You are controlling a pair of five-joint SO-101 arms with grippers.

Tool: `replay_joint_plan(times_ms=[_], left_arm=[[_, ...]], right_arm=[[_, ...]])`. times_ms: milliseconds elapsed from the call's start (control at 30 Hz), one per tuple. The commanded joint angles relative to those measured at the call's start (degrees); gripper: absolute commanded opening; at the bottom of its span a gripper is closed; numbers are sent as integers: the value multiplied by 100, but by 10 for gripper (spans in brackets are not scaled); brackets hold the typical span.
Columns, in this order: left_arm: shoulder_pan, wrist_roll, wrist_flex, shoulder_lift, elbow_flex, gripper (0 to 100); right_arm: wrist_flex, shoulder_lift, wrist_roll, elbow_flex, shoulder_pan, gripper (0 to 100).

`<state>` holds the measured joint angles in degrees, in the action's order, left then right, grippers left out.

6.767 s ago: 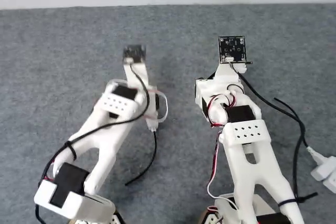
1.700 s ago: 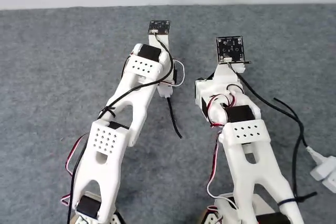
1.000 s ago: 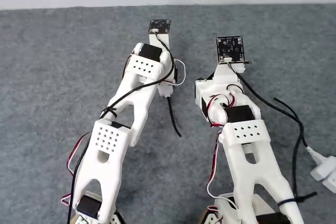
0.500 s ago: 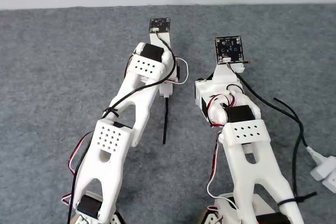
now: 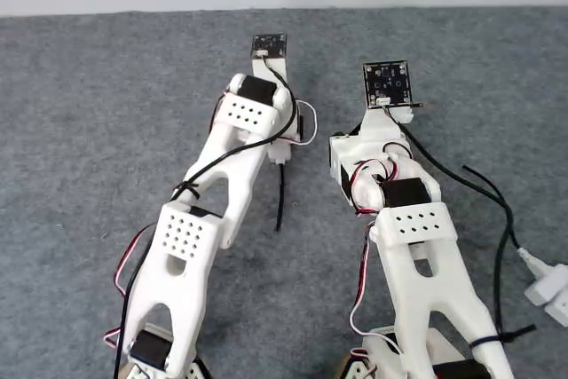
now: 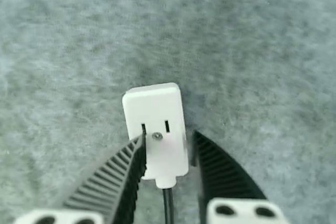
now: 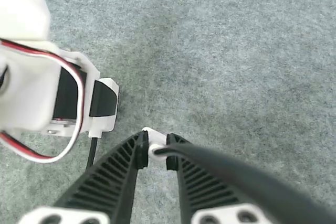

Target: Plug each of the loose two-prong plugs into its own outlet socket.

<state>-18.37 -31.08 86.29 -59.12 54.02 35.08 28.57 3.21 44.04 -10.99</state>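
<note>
White two-slot outlet socket (image 6: pixel 155 111) on a black cord (image 6: pixel 168 201), between the left gripper's open fingers. The right gripper (image 7: pixel 156 142) pinches a small white plug (image 7: pixel 153 152).

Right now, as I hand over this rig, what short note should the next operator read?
Left end effector: open around the white outlet socket, slots toward its camera, black cord hanging below.
Right end effector: shut on a small white plug with a black cable; prongs hidden.
Done: plug grasped.
To do: nothing is plugged in yet; mate the plug with the socket. More white connectors lie at the gray mat's right edge.
</note>
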Motion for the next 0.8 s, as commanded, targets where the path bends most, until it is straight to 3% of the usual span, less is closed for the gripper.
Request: replay_joint_plan(times_ms=[0,133,367,767], left_arm=[[-53,-62,-132,53,-198,214],[-53,-62,-123,53,-224,254],[53,-62,387,44,-277,254],[299,-53,536,53,-505,254]], right_arm=[[66,171,-70,-457,-57,8],[233,426,-70,-422,-57,8],[286,523,-70,-422,-57,8],[286,514,-44,-422,-75,8]])
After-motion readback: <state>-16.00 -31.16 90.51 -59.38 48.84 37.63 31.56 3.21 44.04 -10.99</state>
